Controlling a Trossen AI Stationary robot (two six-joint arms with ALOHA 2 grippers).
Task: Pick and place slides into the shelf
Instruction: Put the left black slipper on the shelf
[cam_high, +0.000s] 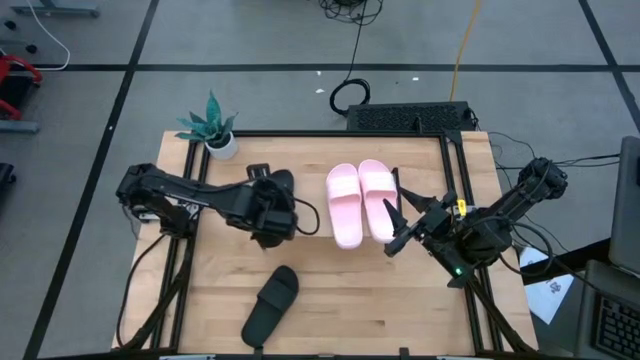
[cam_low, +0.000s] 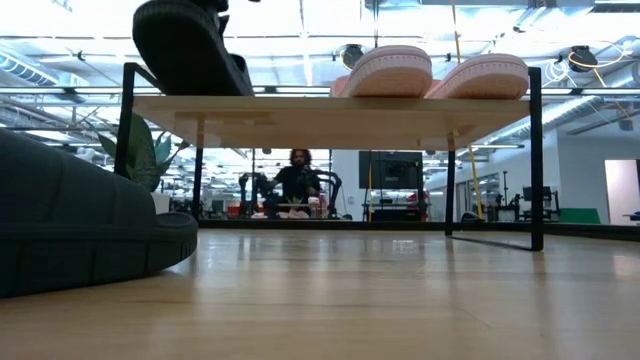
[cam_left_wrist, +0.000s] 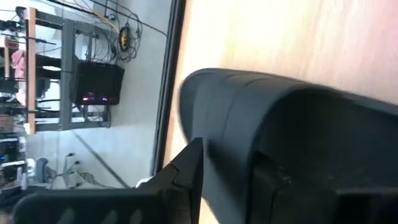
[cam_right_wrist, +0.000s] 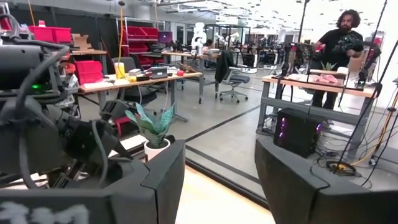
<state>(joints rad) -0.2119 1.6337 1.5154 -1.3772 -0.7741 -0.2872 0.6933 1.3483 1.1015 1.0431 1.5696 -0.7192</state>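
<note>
Two pale pink slides (cam_high: 361, 203) lie side by side on the shelf's wooden top board (cam_low: 330, 108), soles down (cam_low: 385, 70). One black slide (cam_high: 275, 183) is on the same board at its left end, under my left gripper (cam_high: 272, 212), which is shut on it. In the low view it (cam_low: 190, 45) stands tilted. The other black slide (cam_high: 272, 302) lies flat on the table near the near edge and fills the low view's left (cam_low: 80, 225). My right gripper (cam_high: 398, 228) is open, just right of the pink pair, touching nothing. My left gripper holds the black slide from above, coming from the table's left. In the left wrist view one dark finger (cam_left_wrist: 183, 177) lies against the slide's side (cam_left_wrist: 230, 143); the other finger shows at the opening under the slide's strap. The slide is tilted, with its lower end on the shelf board (cam_low: 240, 88).
A potted plant (cam_high: 215, 128) stands at the table's far left corner. Black frame rails run along the table's sides. There is bare wood on the shelf board between the black slide and the pink pair (cam_high: 312, 190). A person (cam_low: 298, 180) stands far behind the table.
</note>
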